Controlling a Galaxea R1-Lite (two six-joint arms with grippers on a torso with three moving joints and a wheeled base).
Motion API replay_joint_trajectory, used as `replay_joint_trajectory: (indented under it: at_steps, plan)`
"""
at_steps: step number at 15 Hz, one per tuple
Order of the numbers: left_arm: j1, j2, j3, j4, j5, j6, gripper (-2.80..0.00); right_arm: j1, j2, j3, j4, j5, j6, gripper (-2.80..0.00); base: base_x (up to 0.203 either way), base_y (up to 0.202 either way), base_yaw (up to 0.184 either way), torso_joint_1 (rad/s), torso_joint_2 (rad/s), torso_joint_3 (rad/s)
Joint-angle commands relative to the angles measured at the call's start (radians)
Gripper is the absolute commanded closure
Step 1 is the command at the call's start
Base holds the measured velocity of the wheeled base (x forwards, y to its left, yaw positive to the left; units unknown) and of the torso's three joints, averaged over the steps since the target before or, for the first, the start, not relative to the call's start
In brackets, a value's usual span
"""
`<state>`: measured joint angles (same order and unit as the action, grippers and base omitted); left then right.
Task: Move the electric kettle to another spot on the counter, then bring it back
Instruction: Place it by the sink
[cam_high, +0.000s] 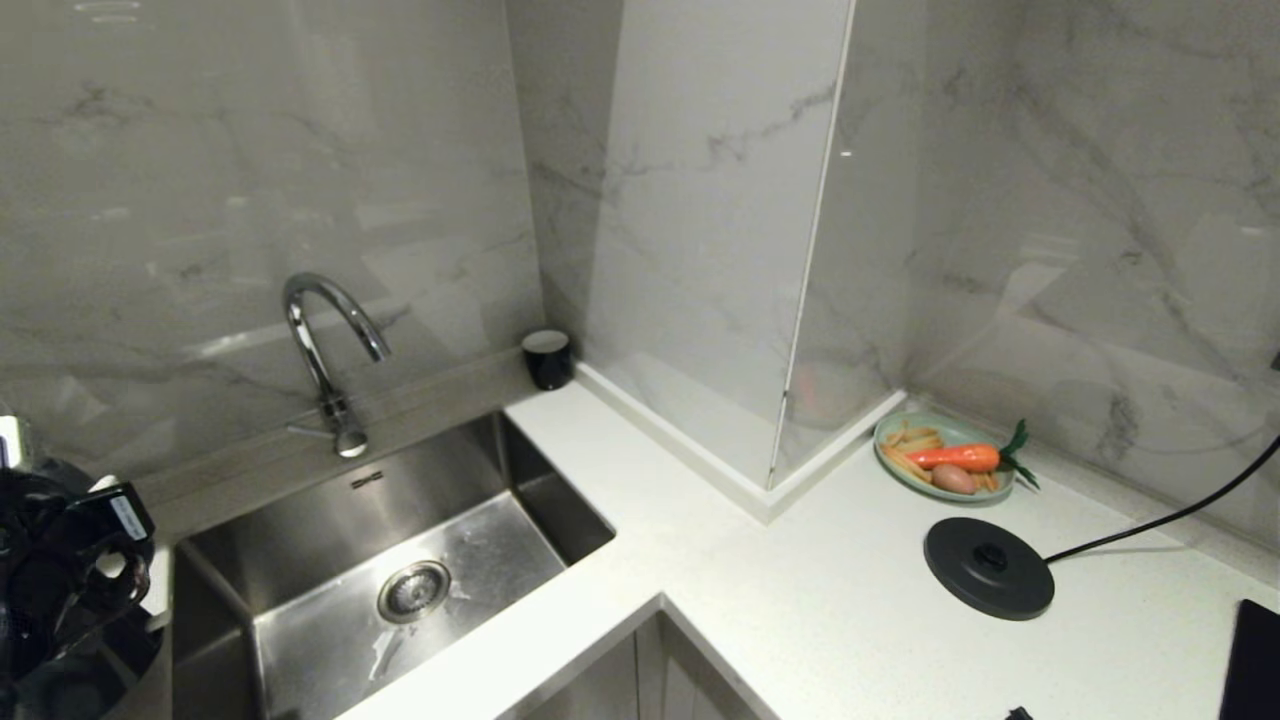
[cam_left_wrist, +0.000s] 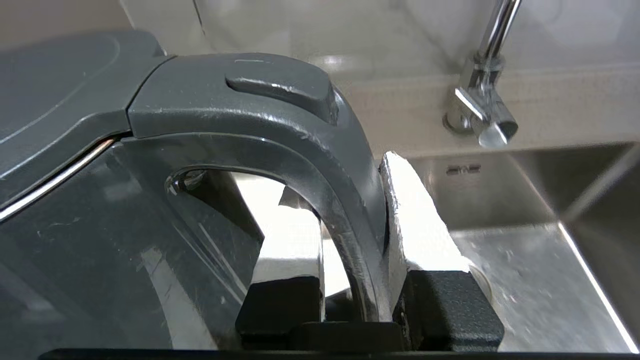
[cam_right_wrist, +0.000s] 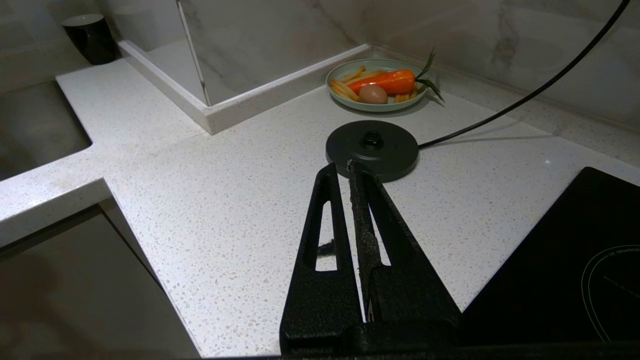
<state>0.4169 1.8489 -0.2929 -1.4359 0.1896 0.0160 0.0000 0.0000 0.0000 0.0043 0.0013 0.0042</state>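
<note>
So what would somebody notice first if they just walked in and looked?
Probably the shiny steel sink with its curved chrome tap, on the left of the white speckled counter. Next, the bright orange carrot on the green plate in the right corner. At the far left, the left gripper has its jaws clamped on the dark grey kettle's handle.

No readable text or labels

Kettle base (cam_high: 988, 567) on counter (cam_high: 820, 620), right of sink (cam_high: 300, 570).
</note>
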Motion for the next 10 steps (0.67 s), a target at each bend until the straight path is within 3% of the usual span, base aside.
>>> replay_joint_trajectory:
  at_steps: [1, 10]
  plan:
    - [0.023, 0.117, 0.024, -0.082, 0.001, 0.038, 0.00, 0.000, 0.000, 0.000, -0.001, 0.000, 0.000, 0.00, 0.000, 0.000, 0.000, 0.000, 0.00, 0.000]
    - [0.058, 0.190, -0.019, -0.094, -0.004, 0.036, 0.00, 0.000, 0.000, 0.000, 0.000, 0.000, 0.000, 0.00, 0.000, 0.000, 0.000, 0.000, 0.00, 0.000]
